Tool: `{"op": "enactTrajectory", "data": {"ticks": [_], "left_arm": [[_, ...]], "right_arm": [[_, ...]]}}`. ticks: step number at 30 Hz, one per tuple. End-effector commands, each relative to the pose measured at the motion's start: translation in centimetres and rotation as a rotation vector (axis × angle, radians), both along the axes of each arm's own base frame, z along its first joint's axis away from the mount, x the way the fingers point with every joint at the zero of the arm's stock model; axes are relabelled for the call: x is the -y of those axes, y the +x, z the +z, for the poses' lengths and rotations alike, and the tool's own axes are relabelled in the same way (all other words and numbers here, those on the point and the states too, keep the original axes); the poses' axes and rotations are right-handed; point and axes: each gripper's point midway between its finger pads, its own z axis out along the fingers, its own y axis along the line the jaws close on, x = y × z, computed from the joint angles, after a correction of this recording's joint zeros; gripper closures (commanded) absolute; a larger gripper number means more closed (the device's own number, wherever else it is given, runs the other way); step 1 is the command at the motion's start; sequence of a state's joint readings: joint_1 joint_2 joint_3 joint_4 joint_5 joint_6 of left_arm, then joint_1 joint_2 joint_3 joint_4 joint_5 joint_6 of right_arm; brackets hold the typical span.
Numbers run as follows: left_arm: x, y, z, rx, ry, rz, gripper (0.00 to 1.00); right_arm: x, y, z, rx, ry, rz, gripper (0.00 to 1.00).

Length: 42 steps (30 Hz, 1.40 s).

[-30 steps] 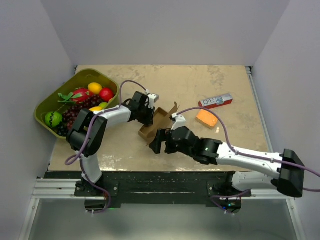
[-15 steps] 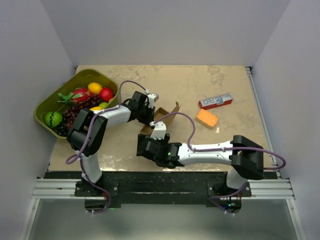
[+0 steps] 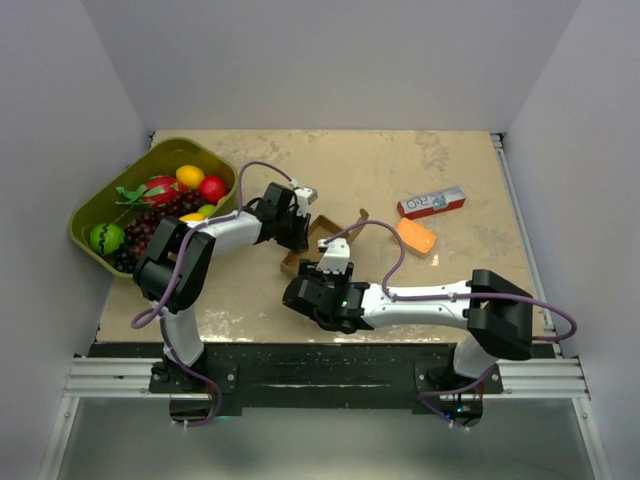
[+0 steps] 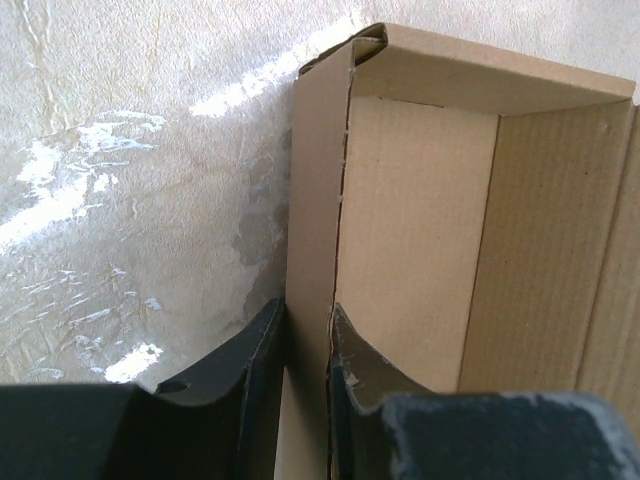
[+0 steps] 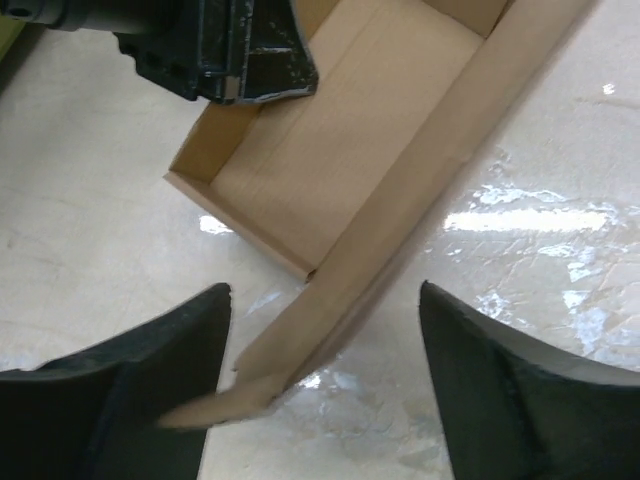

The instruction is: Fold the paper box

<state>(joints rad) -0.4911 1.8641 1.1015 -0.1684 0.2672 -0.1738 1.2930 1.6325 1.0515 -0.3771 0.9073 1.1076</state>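
My right end effector (image 5: 325, 300) stands open, jaws straddling the near loose flap of the paper box (image 3: 322, 235), sitting in the middle of the counter (image 3: 420, 170). Beyond, my left end effector (image 4: 305, 370) pinches the box's side wall.

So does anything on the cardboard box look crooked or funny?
Yes. One long side flap of the paper box isn't tucked in. It splays outward past the near corner, its tip bent, between the fingers of the open right claw. The left claw pinches another wall.
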Motion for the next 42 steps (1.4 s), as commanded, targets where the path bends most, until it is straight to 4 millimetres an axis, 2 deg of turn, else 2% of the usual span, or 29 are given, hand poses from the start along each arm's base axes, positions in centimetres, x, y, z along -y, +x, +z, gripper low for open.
{"op": "enactTrajectory", "data": {"ticks": [1, 2, 3, 6, 11, 12, 13, 15, 16, 17, 18, 19, 21, 22, 24, 25, 29, 34, 39, 40, 42], "left_arm": [[-0.4, -0.5, 0.0, -0.017, -0.001, 0.007, 0.73], [-0.3, -0.5, 0.1, -0.013, -0.003, 0.007, 0.71], [-0.3, -0.5, 0.3, -0.01, -0.006, 0.004, 0.63], [-0.4, 0.1, 1.4, 0.029, -0.004, 0.005, 0.5], [-1.4, 1.0, 5.8, 0.157, 0.006, 0.025, 0.34], [-1.9, 1.3, 6.5, 0.184, 0.016, 0.035, 0.3], [-2.3, 1.4, 8.2, 0.222, 0.01, 0.044, 0.28], [-3.3, 1.6, 9.8, 0.27, 0.016, 0.066, 0.26], [-3.8, 1.6, 11.9, 0.323, 0.002, 0.08, 0.25], [-4.4, 1.4, 12.6, 0.346, 0.004, 0.093, 0.25], [-5.3, 1.6, 13.5, 0.38, 0.003, 0.12, 0.23], [-5.8, 1.5, 16.0, 0.449, -0.028, 0.134, 0.22], [-7.0, 1.2, 17.2, 0.498, -0.034, 0.164, 0.2], [-7.3, 1.1, 18.9, 0.551, -0.053, 0.174, 0.19], [-7.9, 0.8, 19.9, 0.584, -0.061, 0.181, 0.18], [-8.0, 0.6, 20.9, 0.615, -0.074, 0.184, 0.17], [-8.3, 0.0, 22.4, 0.658, -0.093, 0.166, 0.15], [-8.7, -0.8, 24.0, 0.715, -0.114, 0.155, 0.14], [-8.9, -1.0, 24.1, 0.723, -0.111, 0.159, 0.14], [-8.8, -1.1, 24.1, 0.721, -0.111, 0.158, 0.14], [-9.0, -1.0, 24.1, 0.725, -0.107, 0.164, 0.14]], "right_arm": [[1.1, 0.9, 2.5, 0.098, 0.052, -0.024, 0.35], [1.2, 0.9, 2.9, 0.104, 0.066, -0.02, 0.39], [1.5, 0.8, 2.5, 0.104, 0.058, -0.018, 0.45], [1.8, 0.7, 2.7, 0.107, 0.046, -0.011, 0.57], [2.7, 0.8, 3.3, 0.128, -0.005, 0.026, 0.73], [2.9, 0.9, 3.8, 0.14, 0.003, 0.035, 0.74], [3.2, 1.1, 4.0, 0.152, -0.035, 0.058, 0.74], [3.7, 1.8, 3.9, 0.166, -0.036, 0.092, 0.73], [4.2, 2.0, 4.4, 0.182, -0.057, 0.125, 0.74], [4.0, 2.1, 4.4, 0.17, -0.037, 0.164, 0.75], [4.6, 2.8, 4.2, 0.178, -0.019, 0.167, 0.76], [5.0, 3.1, 5.1, 0.21, -0.032, 0.204, 0.76], [4.5, 3.2, 5.6, 0.241, -0.016, 0.29, 0.77], [4.7, 3.5, 6.0, 0.269, -0.069, 0.336, 0.78], [3.7, 3.4, 7.2, 0.312, -0.086, 0.434, 0.79], [3.7, 3.6, 7.5, 0.339, -0.148, 0.477, 0.8], [2.3, 4.0, 7.7, 0.387, -0.21, 0.616, 0.79], [1.6, 5.9, 7.2, 0.398, -0.23, 0.699, 0.79], [1.3, 8.5, 6.0, 0.378, -0.272, 0.708, 0.79], [1.2, 8.9, 5.2, 0.359, -0.285, 0.711, 0.79], [0.6, 9.0, 5.5, 0.348, -0.278, 0.728, 0.77]]}}
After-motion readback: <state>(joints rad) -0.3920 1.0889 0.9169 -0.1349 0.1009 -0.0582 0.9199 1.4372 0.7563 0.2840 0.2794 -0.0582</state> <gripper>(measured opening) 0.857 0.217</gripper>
